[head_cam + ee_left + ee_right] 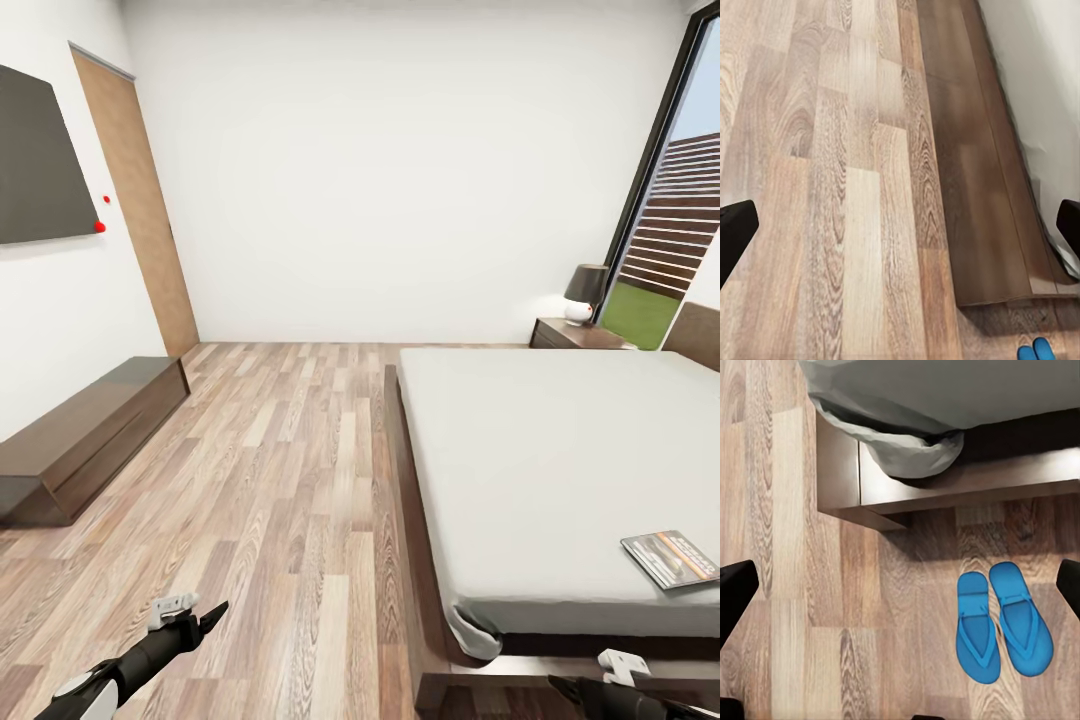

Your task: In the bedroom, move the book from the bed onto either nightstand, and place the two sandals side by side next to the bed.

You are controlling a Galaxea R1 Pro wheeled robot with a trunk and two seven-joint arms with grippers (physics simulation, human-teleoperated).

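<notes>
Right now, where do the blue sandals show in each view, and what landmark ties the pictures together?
Head view: I can't find them in this picture.
Left wrist view: blue tips at the bottom edge, right of centre, sandals.
Right wrist view: lower right, the pair side by side on the floor, below the bed's corner.
Shared landmark: the bed's dark wood corner.

Book (pixel 672 558) on bed (pixel 540 470); sandals (pixel 1003 622) paired on plank floor (pixel 290 480).

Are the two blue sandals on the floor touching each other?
Cannot tell. In the right wrist view, the two sandals lie side by side near the bed corner; any gap between their inner edges is too thin to confirm.
</notes>
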